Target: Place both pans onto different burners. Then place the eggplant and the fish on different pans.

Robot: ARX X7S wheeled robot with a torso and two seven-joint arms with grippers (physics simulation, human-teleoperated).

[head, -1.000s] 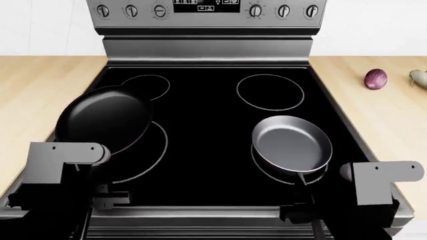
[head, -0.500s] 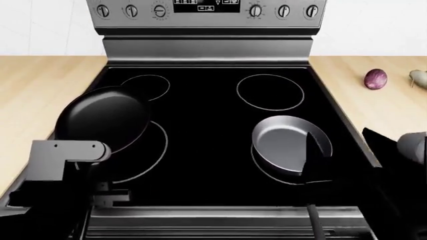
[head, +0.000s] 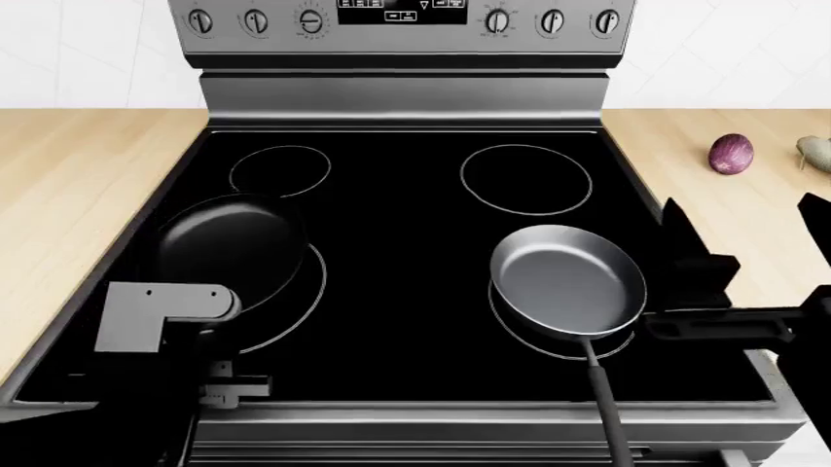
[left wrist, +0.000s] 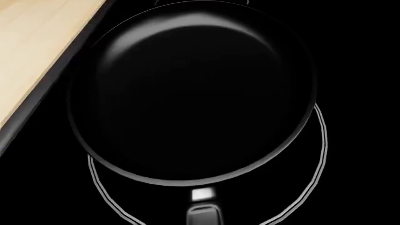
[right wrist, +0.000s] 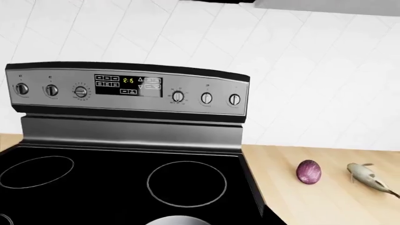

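The matte black pan (head: 234, 248) (left wrist: 194, 89) covers the back-left part of the large front-left burner ring (head: 315, 292) (left wrist: 322, 136), off-centre. Its handle (left wrist: 203, 214) runs toward the front under my left arm, where my left gripper (head: 232, 387) is shut on it. The grey-inside pan (head: 567, 280) (right wrist: 172, 220) sits on the front-right burner ring (head: 520, 336), its long handle (head: 604, 409) free. My right gripper (head: 746, 233) hangs open to the right of that pan, over the stove's edge. The purple eggplant (head: 731, 154) (right wrist: 308, 172) and the pale fish (head: 814, 151) (right wrist: 368, 177) lie on the right counter.
Two back burner rings, a small left one (head: 326, 170) and a larger right one (head: 591, 180), are bare. The steel control panel (head: 403, 19) rises behind the cooktop. Wooden counter (head: 78, 175) flanks both sides of the stove.
My right gripper let go of the grey pan's handle and swung up and to the right. The left arm carried the black pan rightward, further over the front-left ring, and levelled it.
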